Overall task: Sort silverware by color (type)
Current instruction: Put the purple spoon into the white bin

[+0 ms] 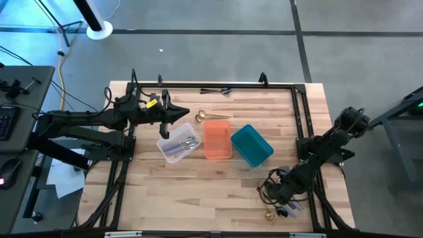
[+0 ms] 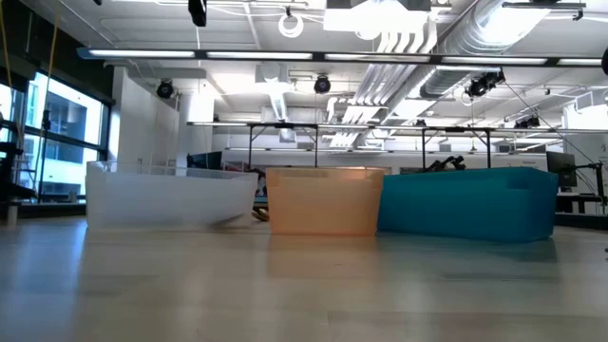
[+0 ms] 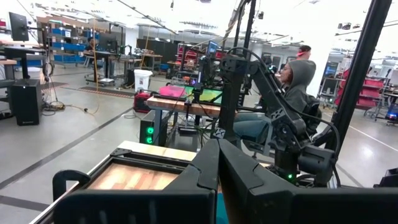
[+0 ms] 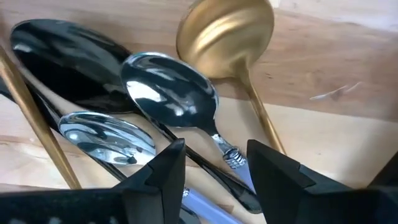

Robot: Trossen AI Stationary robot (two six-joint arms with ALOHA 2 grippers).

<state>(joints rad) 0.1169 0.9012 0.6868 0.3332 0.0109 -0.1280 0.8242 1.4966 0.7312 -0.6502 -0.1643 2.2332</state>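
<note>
The pale wood counter (image 1: 198,192) carries an orange bin (image 1: 217,139) at its middle. A clear bin (image 1: 177,144) touches one side of the orange bin, a teal bin (image 1: 252,145) the other (set askew). A gold spoon (image 1: 210,117) lies just behind the orange bin; black pieces (image 1: 215,90) lie at the far edge, and a silverware heap (image 1: 284,210) toward the near right corner.

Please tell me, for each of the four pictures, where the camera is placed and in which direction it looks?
High: above the table, looking straight down; both arms show.
Low: at tabletop height, level toward clear bin, orange bin, teal bin; no arm shows.
Left wrist: past the shut left gripper into the room.
Right wrist: over a silverware pile; right gripper fingers apart.
Shared: high and low views both show the bins.
</note>
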